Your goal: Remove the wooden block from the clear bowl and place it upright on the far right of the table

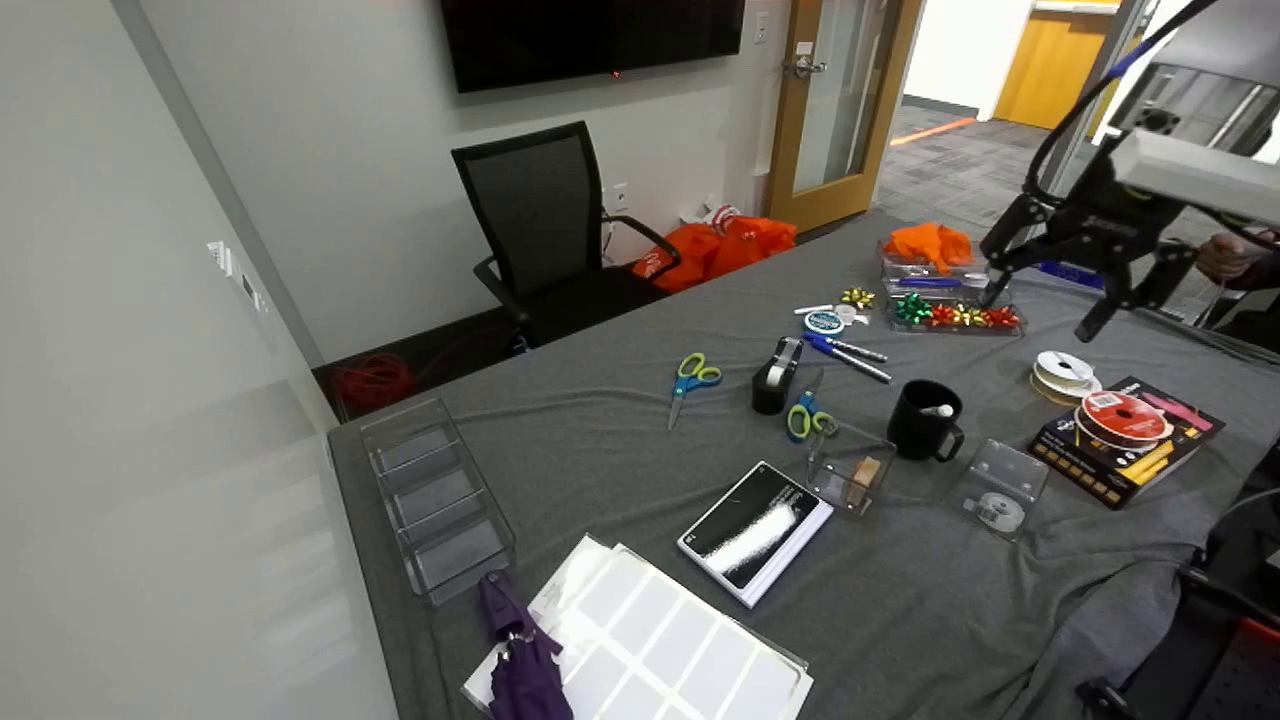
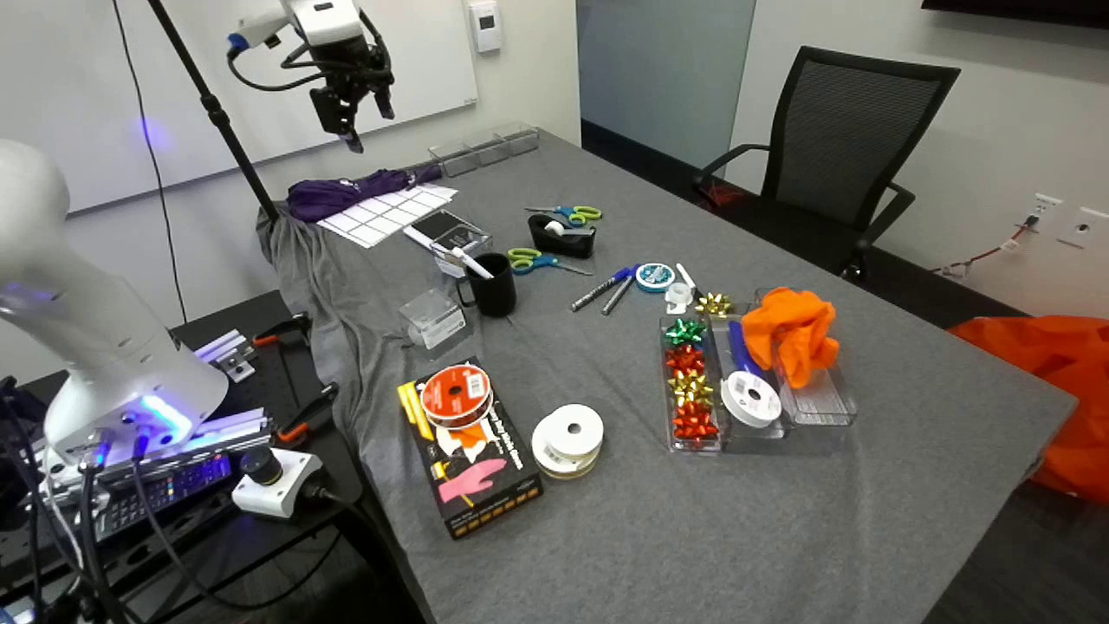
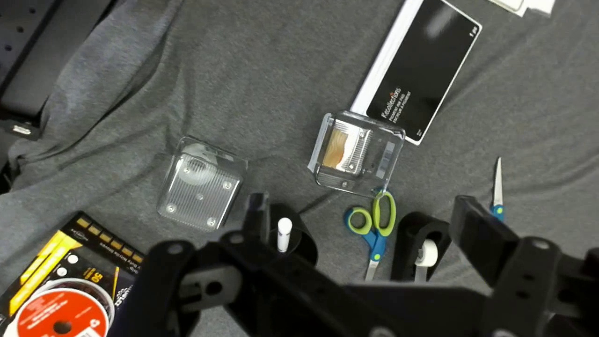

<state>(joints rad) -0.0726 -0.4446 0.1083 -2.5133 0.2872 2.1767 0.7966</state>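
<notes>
The white robot arm point(image 2: 113, 312) is held out over the dark-grey, cloth-draped worktop point(image 1: 590, 450), its black two-fingered pincer point(image 1: 1040, 312) hanging well above it, pointing down and spread wide. I see the small tan wooden block point(image 3: 335, 149) inside the clear square plastic bowl point(image 3: 319, 142).

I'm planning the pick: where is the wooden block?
In the wrist view, the wooden block sits inside the clear bowl, at its left side, just right of picture centre; the black ink pad lies upper right, scissors just below.
</notes>
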